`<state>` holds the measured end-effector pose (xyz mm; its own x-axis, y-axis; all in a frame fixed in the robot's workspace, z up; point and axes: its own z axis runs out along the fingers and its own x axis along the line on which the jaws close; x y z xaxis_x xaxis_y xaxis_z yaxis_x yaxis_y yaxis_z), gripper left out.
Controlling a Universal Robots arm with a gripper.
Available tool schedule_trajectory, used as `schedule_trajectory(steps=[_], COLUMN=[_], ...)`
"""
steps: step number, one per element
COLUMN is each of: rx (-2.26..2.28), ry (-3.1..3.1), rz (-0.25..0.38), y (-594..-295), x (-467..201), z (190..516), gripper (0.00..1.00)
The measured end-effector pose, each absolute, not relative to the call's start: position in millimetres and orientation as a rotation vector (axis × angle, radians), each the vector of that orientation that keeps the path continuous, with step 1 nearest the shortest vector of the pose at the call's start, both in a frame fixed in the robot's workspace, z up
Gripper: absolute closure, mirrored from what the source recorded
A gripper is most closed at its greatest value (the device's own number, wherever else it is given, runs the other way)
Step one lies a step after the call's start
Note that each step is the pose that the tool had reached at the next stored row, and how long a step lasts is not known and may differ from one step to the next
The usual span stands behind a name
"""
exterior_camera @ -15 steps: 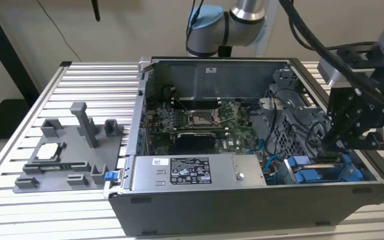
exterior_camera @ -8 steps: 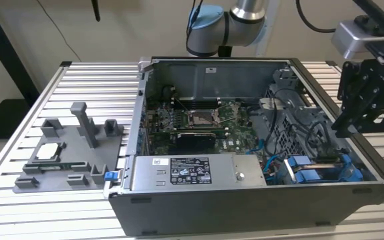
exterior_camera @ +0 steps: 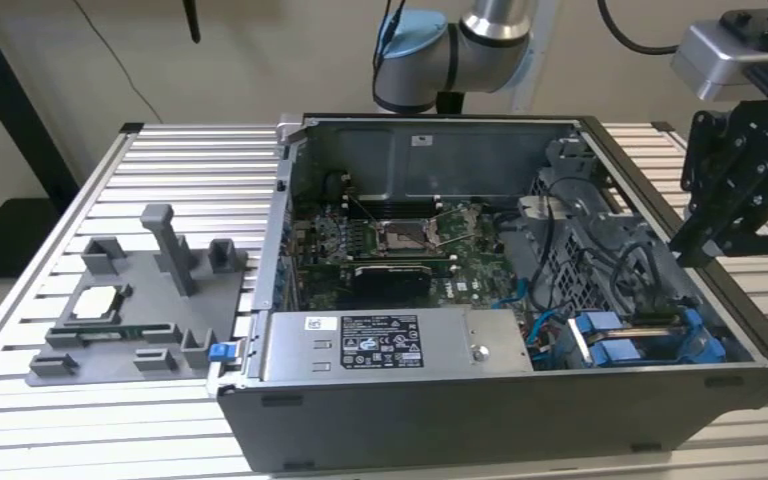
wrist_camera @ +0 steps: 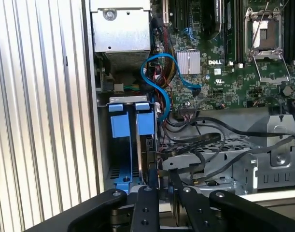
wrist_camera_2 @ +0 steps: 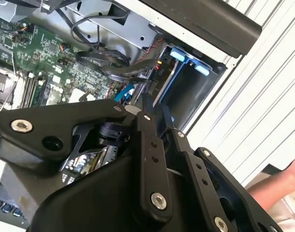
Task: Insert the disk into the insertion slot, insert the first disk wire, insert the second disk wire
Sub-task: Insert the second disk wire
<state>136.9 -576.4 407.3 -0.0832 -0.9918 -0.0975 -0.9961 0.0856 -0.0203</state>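
The disk [wrist_camera: 149, 152] stands on edge in the insertion slot [wrist_camera: 119, 162], a grey bay with blue tabs [wrist_camera: 123, 126] at the case's corner. In the exterior view the disk's edge [exterior_camera: 654, 321] shows among blue carrier parts [exterior_camera: 604, 350]. My gripper [wrist_camera: 162, 180] hovers just outside the bay's mouth, above the case's wall [exterior_camera: 688, 252]. Its fingers [wrist_camera_2: 147, 108] are close together, and nothing is between them. Black cables [wrist_camera_2: 108, 63] loop from the cage toward the disk's end.
The open computer case [exterior_camera: 491, 420] lies on a slatted metal table [exterior_camera: 37, 420]. A silver power-supply box [exterior_camera: 384, 345], the motherboard [exterior_camera: 398, 240] and a perforated cage [wrist_camera: 224, 154] surround the bay. A grey fixture [exterior_camera: 144, 300] stands at the exterior view's left. A person's arm [wrist_camera_2: 282, 188] is beside the table.
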Motion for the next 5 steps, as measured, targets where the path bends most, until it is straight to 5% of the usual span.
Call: schedule_trajectory(steps=[5], rx=[-2.067], ry=[2.25], rz=[0.078], y=[-576.4], x=[136.9], z=[407.6], gripper=[0.0])
